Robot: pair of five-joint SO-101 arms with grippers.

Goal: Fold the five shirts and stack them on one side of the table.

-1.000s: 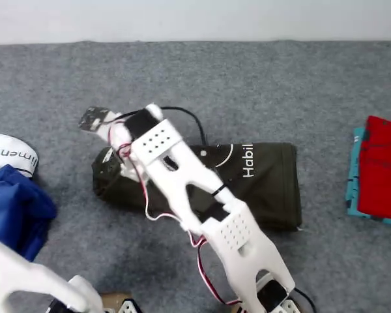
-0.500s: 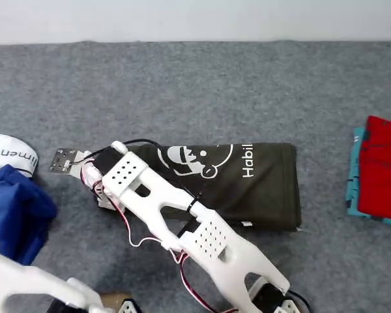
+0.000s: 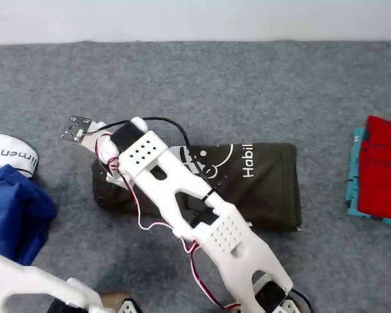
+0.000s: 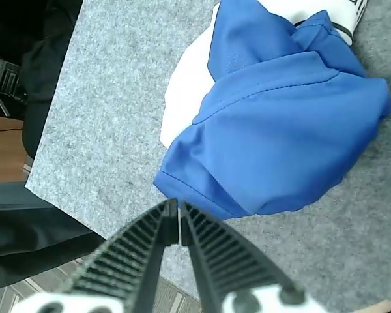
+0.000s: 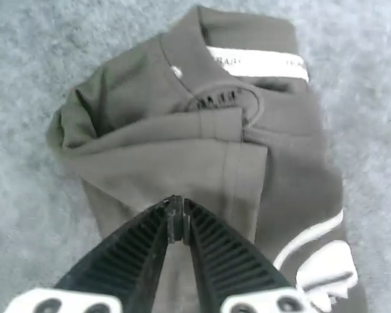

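The right gripper (image 5: 176,212), its fingers pressed together on nothing, hovers over the bunched collar end of the dark olive printed shirt (image 5: 202,163) in the middle of the grey felt table (image 3: 247,85). It should probably spread, pinch 1 rumpled edge low, then draw it flat.

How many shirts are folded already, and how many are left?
Done: a red shirt lies folded on a teal shirt at the right side of the table. In hand: the dark green shirt is partly folded in the middle, the right claw closed over its collar end. To do: the blue shirt and white shirt lie crumpled together.
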